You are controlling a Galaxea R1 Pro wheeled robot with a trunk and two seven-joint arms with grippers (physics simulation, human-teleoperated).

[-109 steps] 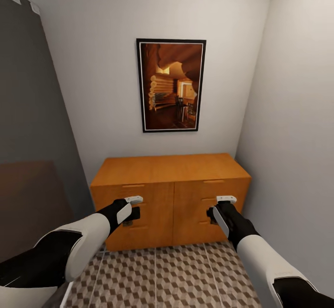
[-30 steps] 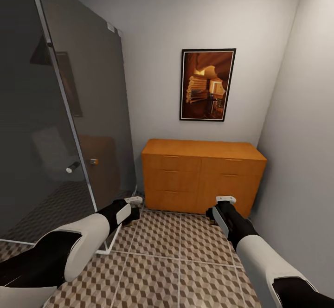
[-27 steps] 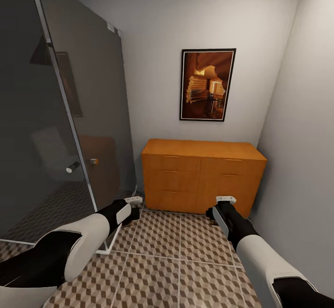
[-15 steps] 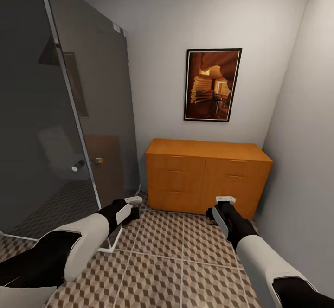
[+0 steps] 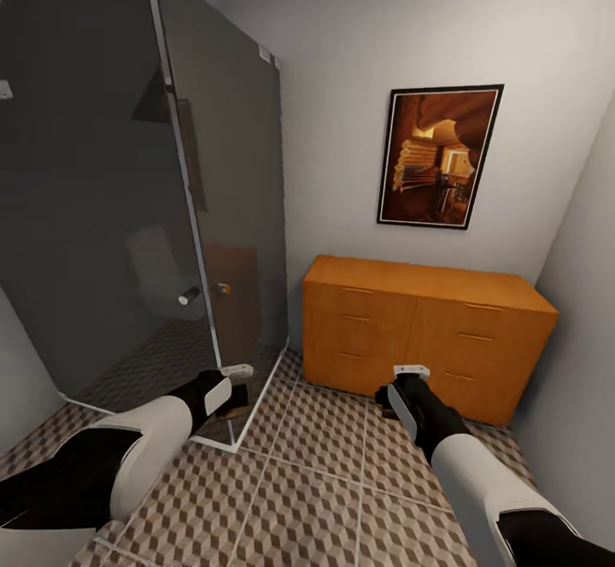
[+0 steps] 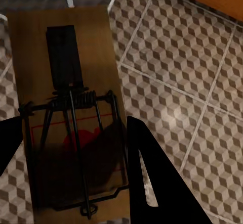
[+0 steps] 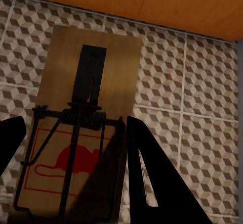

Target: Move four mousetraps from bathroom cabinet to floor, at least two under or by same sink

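Tiles of the bathroom floor [image 5: 325, 499], printed with brown, beige and white cubes, ran across the head view up to the cabinet [image 5: 424, 332], a low orange-brown piece with 2 columns of drawer fronts, all pushed in, standing against the far wall under a framed picture [image 5: 440, 157]. A dark glass shower enclosure [image 5: 145, 200] took the left side. Both arms reached forward and low: the left pincer [image 5: 232, 389] was above the enclosure's near corner, the right pincer [image 5: 400, 396] above the tiles just before the cabinet (a small brown shape showed under each one).

From the left wrist view, 1 mousetrap [image 6: 66, 113] lay flat between the black fingers [image 6: 147, 178] of the left pincer, which was clamped on the wooden board's edges; its spring, wire bar and a red mouse print faced the camera, with the tiles below and an edge of the cabinet beyond.

From the right wrist view, a second mousetrap [image 7: 83, 118] sat the same way, the right pincer's fingers [image 7: 147, 178] closed against its board, above the tiles and near the cabinet's front.
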